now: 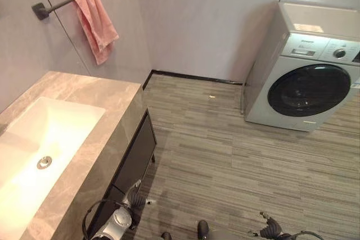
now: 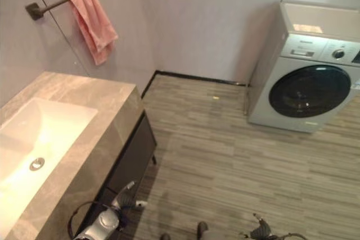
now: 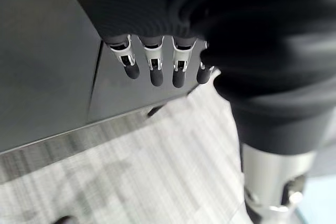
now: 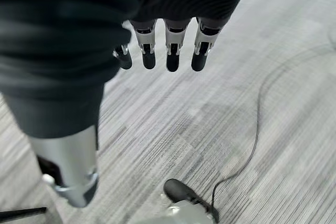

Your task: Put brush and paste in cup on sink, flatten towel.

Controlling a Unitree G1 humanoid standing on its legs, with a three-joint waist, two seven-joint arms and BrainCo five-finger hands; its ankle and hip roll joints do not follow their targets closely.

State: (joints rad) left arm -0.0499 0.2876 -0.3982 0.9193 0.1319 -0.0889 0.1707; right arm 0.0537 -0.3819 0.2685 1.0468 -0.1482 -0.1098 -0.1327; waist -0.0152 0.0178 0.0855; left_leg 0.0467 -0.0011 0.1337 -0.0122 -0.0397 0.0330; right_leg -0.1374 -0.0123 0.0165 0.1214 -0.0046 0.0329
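Left hand hangs low beside the dark cabinet front, fingers relaxed, holding nothing. Right hand likewise slack over the striped floor. Head views: pink towel bunched on the wall bar; white sink in the marble tabletop; washing machine well apart.

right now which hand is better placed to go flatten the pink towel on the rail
Probably the left hand. It hangs beside the sink counter, on the same side as the pink towel bunched on its wall rail. The right hand hangs over open floor, toward the washing machine. Both hang open, holding nothing.
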